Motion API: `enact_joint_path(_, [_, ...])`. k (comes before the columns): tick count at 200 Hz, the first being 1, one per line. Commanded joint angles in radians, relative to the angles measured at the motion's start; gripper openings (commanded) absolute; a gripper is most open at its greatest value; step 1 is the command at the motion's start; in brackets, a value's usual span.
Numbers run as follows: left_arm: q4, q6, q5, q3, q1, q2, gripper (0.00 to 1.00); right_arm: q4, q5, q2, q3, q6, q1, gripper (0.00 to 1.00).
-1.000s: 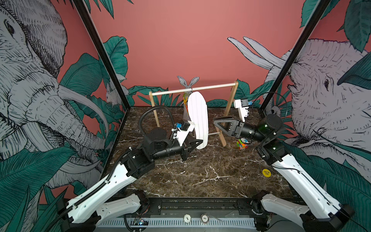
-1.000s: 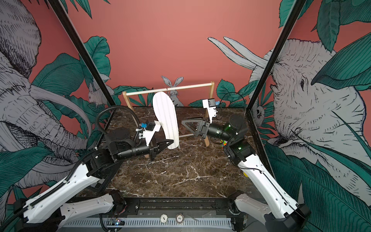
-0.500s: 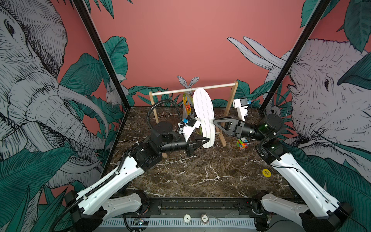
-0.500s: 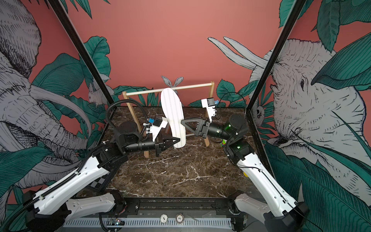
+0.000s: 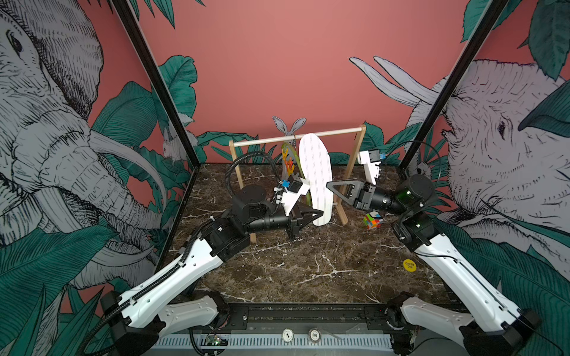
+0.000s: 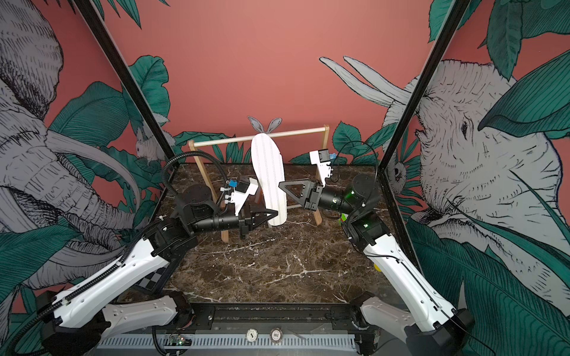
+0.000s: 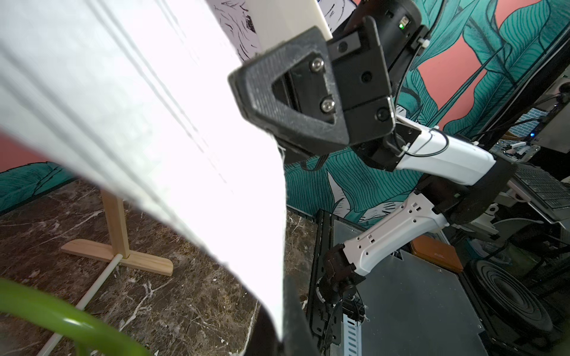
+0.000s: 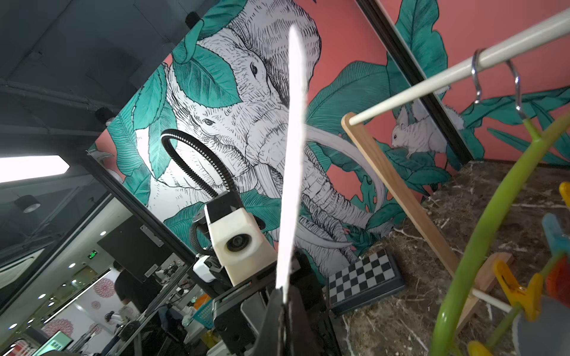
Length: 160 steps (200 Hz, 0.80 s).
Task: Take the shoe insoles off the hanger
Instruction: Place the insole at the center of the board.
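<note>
A white striped insole (image 5: 314,166) stands nearly upright in front of the rack, held from both sides. My left gripper (image 5: 320,212) is shut on its lower end; in the left wrist view the white sheet (image 7: 138,123) narrows down between my two dark fingers. From the other side my right gripper (image 5: 328,185) is shut on the insole's edge, seen edge-on (image 8: 293,154) in the right wrist view. The lime-green hanger (image 8: 481,234) hangs by its metal hook from the white bar behind, with yellow pegs (image 8: 518,289). A grey insole (image 8: 543,329) and a red-orange one (image 8: 559,277) show at the hanger's lower part.
The wooden rack with its white bar (image 5: 296,138) stands at the back of the marble table (image 5: 308,271). A colourful cube (image 5: 373,219) lies by the rack's right foot, and a yellow disc (image 5: 409,265) lies nearer the front. A chequered board (image 6: 151,279) leans at the left wall.
My left arm has carried the white striped insole to the right and up towards the right gripper. The right gripper's jaws, open a second ago, have closed on the insole's edge.
</note>
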Motion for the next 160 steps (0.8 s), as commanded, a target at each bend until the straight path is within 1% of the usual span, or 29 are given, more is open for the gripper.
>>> enact_joint_path(1, [0.019,0.000,-0.034,0.021,0.007,-0.011,0.44,0.049,0.028,-0.028,-0.003,-0.007,-0.001,0.00])
enact_joint_path(8, [0.018,0.003,-0.046,0.020,0.006,-0.015,0.61,0.044,0.031,-0.031,-0.002,-0.012,-0.001,0.00])
enact_joint_path(18, [0.013,0.010,-0.069,0.017,0.007,-0.021,0.76,0.027,0.037,-0.035,0.003,-0.025,0.000,0.00])
enact_joint_path(26, [0.011,0.016,-0.088,0.013,0.007,-0.028,0.84,0.003,0.041,-0.037,0.009,-0.041,0.000,0.00])
enact_joint_path(39, [0.008,0.025,-0.122,0.005,0.007,-0.042,0.90,-0.055,0.052,-0.043,0.016,-0.082,-0.002,0.00])
enact_joint_path(61, [0.002,0.048,-0.187,-0.021,0.006,-0.083,0.92,-0.197,0.089,-0.061,0.027,-0.176,-0.012,0.00])
enact_joint_path(88, [0.002,0.074,-0.309,-0.082,0.007,-0.169,0.92,-0.344,0.155,-0.105,0.003,-0.237,-0.081,0.00])
enact_joint_path(119, [-0.027,0.095,-0.519,-0.169,0.007,-0.289,0.94,-0.465,0.227,-0.163,-0.070,-0.267,-0.178,0.00])
enact_joint_path(141, [-0.067,0.090,-0.683,-0.236,0.006,-0.361,0.95,-0.535,0.261,-0.183,-0.130,-0.282,-0.220,0.00])
enact_joint_path(160, [-0.089,0.076,-0.787,-0.302,0.007,-0.412,0.96,-0.594,0.277,-0.177,-0.181,-0.300,-0.246,0.00])
